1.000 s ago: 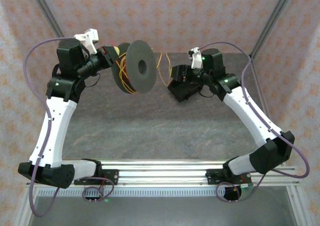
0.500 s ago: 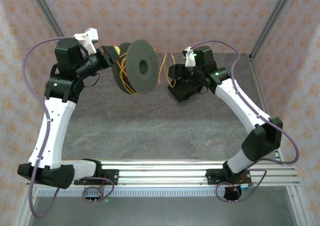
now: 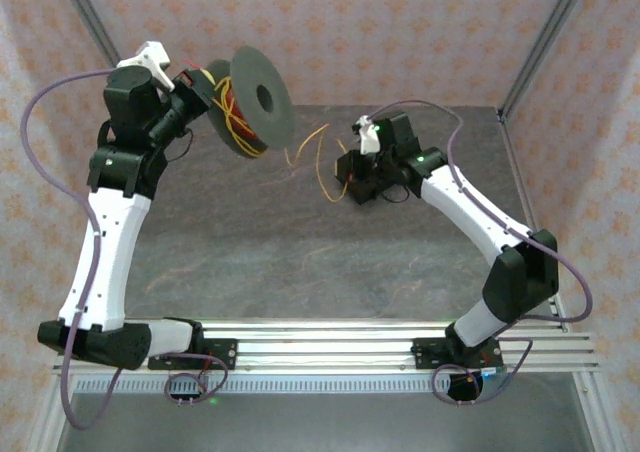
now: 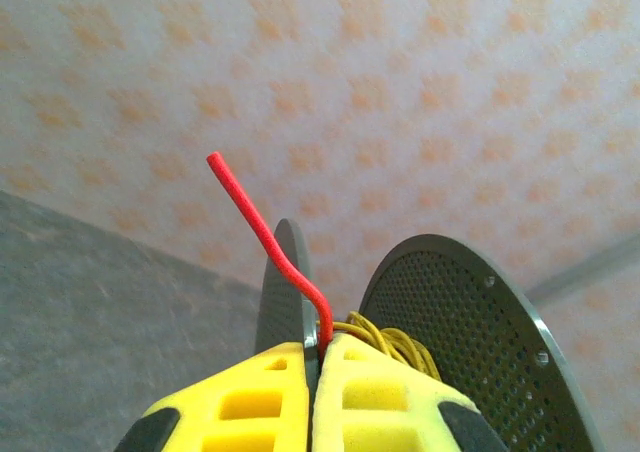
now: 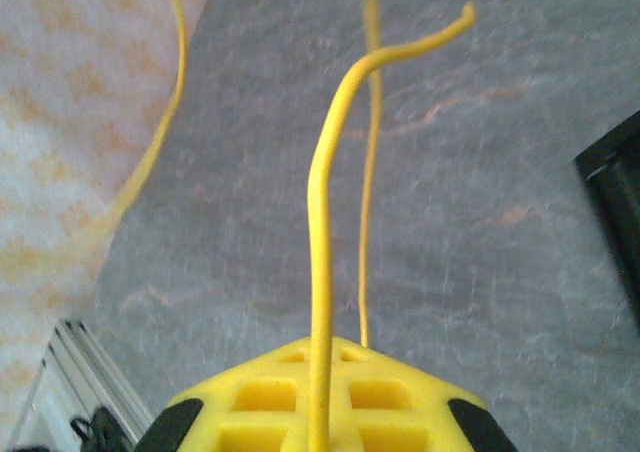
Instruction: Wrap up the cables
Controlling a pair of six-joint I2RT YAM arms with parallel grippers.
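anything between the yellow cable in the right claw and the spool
Nothing visible: the yellow cable loops freely from the shut right claw to the spool; the left claw pinches the red wire there.

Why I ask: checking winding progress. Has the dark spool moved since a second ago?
Yes. In the top view the spool has shifted up and left, toward the left frame post, and tilted.
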